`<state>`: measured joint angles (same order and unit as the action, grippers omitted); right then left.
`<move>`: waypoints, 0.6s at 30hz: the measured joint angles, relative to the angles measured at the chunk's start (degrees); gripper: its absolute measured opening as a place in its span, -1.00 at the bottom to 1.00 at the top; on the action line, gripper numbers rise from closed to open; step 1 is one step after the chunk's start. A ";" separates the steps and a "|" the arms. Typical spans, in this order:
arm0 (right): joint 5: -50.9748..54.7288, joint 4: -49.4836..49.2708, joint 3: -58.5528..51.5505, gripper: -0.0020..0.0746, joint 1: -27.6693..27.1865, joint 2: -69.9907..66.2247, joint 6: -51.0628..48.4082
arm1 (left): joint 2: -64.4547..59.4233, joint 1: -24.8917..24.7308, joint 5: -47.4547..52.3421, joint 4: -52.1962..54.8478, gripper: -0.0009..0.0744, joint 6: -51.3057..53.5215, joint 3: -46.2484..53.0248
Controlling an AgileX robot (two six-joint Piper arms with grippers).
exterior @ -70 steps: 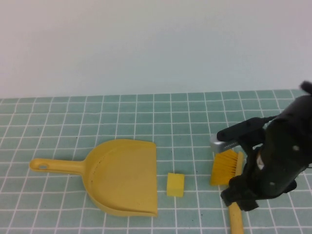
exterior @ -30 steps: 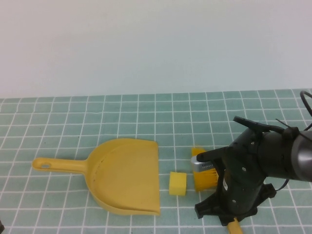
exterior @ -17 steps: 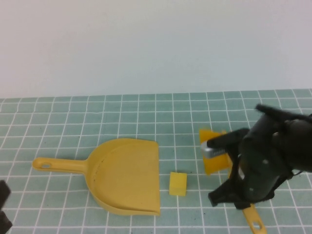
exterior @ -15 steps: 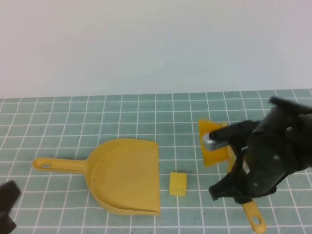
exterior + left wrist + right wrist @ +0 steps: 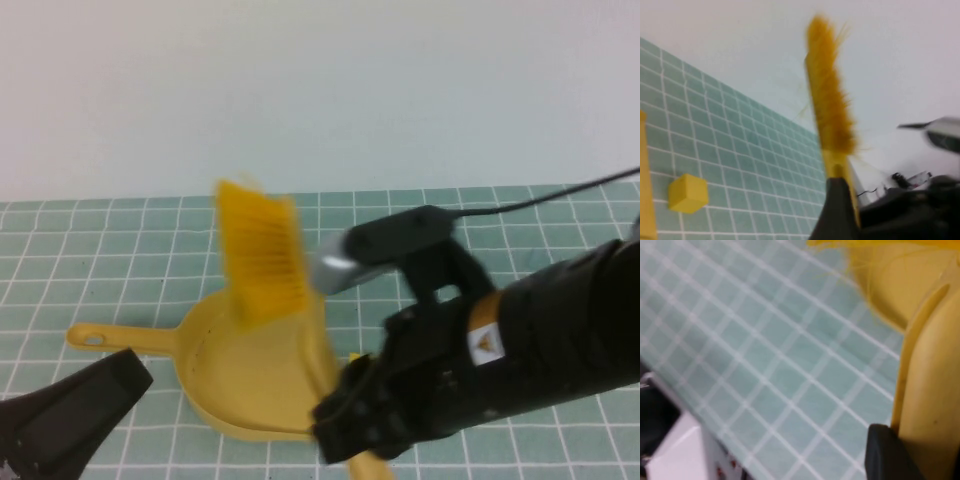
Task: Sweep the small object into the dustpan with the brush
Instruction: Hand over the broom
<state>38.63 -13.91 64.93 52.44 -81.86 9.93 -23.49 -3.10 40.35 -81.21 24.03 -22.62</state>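
Observation:
My right gripper (image 5: 350,418) is shut on the yellow brush's handle (image 5: 930,390), one black finger (image 5: 885,452) against it. The brush is lifted and tilted, and its orange-yellow bristles (image 5: 262,255) hang above the dustpan's far rim. The yellow dustpan (image 5: 225,375) lies flat on the mat, its handle (image 5: 110,340) pointing left. The small pale-yellow cube (image 5: 687,192) sits on the mat just off the scoop's open edge (image 5: 643,190); in the high view my right arm covers almost all of it. My left gripper (image 5: 75,420) is raised at the near left, short of the dustpan's handle.
A green mat with a white grid (image 5: 120,250) covers the table, with a plain pale wall (image 5: 320,90) behind it. My right arm (image 5: 500,360) fills the near right of the high view. A black cable (image 5: 560,198) runs off to the right.
My right arm has swung left and lifted the brush, carrying the bristles from right of the cube to above the dustpan. My left gripper has come further in at the near left.

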 joint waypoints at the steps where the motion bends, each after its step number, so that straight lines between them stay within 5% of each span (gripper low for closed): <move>1: 0.00 -0.11 1.50 -0.45 1.68 -0.51 -0.26 | 0.00 0.00 0.00 0.28 0.38 0.00 0.00; 18: 5.85 1.90 22.25 -0.45 11.81 -14.25 -0.83 | 0.00 0.00 -1.48 0.31 0.38 0.00 0.00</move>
<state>44.49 -12.01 87.18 64.26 -96.10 9.11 -23.49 -3.10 38.87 -80.90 24.03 -22.62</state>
